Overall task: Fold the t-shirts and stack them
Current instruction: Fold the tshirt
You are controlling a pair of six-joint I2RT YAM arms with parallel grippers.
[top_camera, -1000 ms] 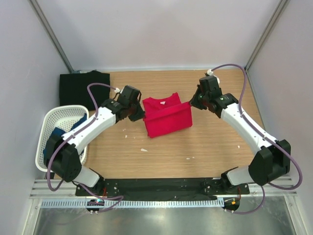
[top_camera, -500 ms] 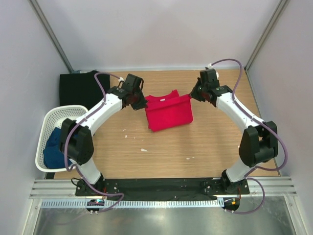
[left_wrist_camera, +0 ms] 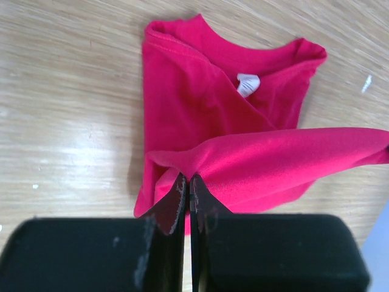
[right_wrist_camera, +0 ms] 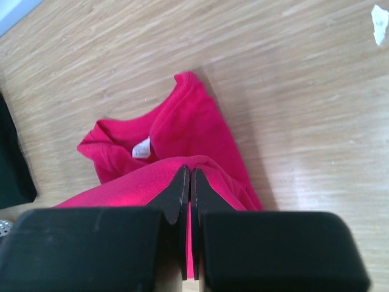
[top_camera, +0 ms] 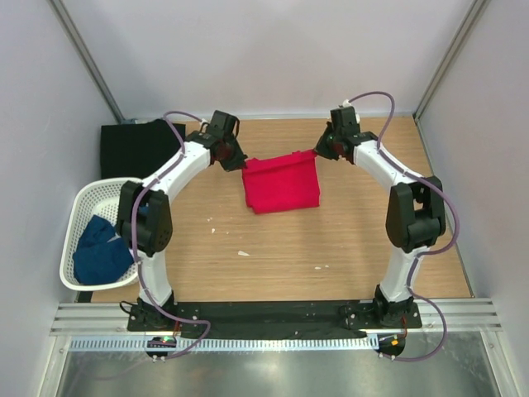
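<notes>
Nearest edge: a bare steel sheet point(top_camera: 273, 376) with a slotted rail point(top_camera: 248, 343) behind it, then the black base plate point(top_camera: 264, 313) carrying both arm bases.

Surface point(top_camera: 355, 240): light wood-grain board, flat and dry in appearance. A few small white scraps point(top_camera: 243, 253) lie loose on the near-centre part, apart from the cloth.

Left edge: a white mesh basket point(top_camera: 78, 211) overhangs the surface's left side. The dark blue t-shirt point(top_camera: 101, 256) lies bunched inside it.

Centre, towards the far half: the red t-shirt point(top_camera: 281, 186) lies partly folded on the surface. Its collar end, with the white neck label point(left_wrist_camera: 247, 84) showing, rests flat on the wood, while an upper layer of the cloth is lifted and drawn taut between the two arms.

Left fingers point(left_wrist_camera: 180, 185): closed together, pinching the left end of that raised red layer. Right fingers point(right_wrist_camera: 182, 182): likewise closed, pinching its right end. Both arms reach far forward, bowed outward.

Far-left corner: the black t-shirt point(top_camera: 132, 149) lies flat on the surface, well apart from the red one.

Enclosure: plain pale panels on the back wall point(top_camera: 273, 58) and both sides, with slanting metal posts point(top_camera: 87, 62) at the two far corners
</notes>
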